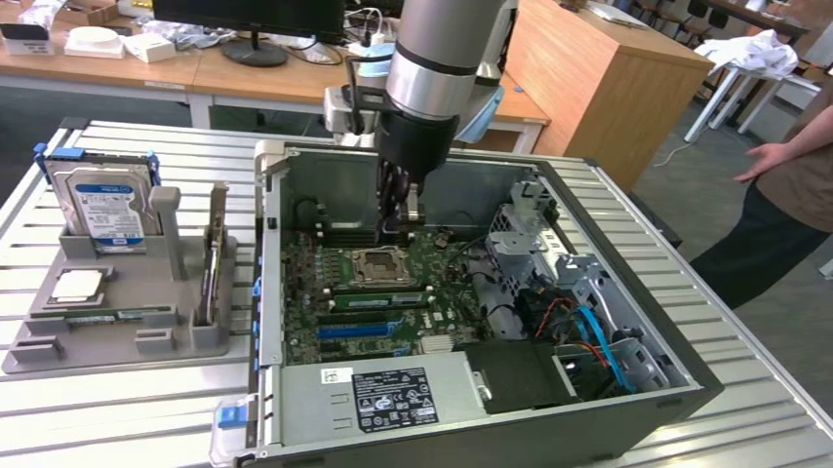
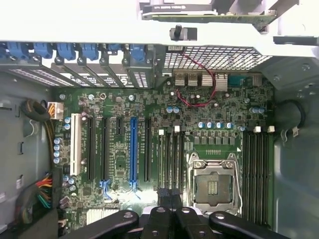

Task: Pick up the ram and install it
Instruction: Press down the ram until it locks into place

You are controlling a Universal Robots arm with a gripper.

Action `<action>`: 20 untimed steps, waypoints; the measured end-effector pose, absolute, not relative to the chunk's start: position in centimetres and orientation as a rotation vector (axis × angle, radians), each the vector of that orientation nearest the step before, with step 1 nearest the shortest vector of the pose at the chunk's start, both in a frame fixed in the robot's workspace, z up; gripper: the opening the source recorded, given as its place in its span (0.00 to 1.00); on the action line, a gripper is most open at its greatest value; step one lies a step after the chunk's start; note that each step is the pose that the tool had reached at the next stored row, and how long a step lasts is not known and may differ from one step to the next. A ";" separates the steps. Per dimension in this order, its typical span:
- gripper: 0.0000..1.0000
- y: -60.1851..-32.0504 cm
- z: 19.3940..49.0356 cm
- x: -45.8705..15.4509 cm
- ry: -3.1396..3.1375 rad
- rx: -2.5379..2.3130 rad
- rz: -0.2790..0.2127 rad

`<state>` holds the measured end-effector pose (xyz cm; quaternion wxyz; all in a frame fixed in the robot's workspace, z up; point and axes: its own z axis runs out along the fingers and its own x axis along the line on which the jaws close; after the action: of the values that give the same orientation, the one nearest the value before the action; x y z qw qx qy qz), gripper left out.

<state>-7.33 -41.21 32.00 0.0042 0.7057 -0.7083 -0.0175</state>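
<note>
The gripper (image 1: 397, 226) hangs closed and empty over the motherboard (image 1: 377, 292), well apart from the ram (image 1: 211, 255) upright in the grey holder (image 1: 117, 336)

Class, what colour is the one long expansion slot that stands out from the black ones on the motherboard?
Blue. The slot shows best in the wrist view.

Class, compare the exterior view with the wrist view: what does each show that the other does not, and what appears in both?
Exterior view alone: a grey holder on the slatted table at its left, carrying a hard drive, a square processor chip and an upright ram stick; a person stands at its right.

Wrist view alone: blue card clips and a red wire seen from above.

Both: the open computer case, its green motherboard, the empty processor socket, and the shut gripper over the board.
</note>
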 end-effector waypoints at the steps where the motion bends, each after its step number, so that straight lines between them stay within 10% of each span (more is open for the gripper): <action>1: 0.10 -41.2 32.1 -7.3 -2.219 2.211 -0.055; 20: 0.10 -41.2 34.5 -7.3 -2.219 2.211 -0.055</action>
<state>-7.33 -41.21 34.52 0.0043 0.7057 -0.7083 -0.0175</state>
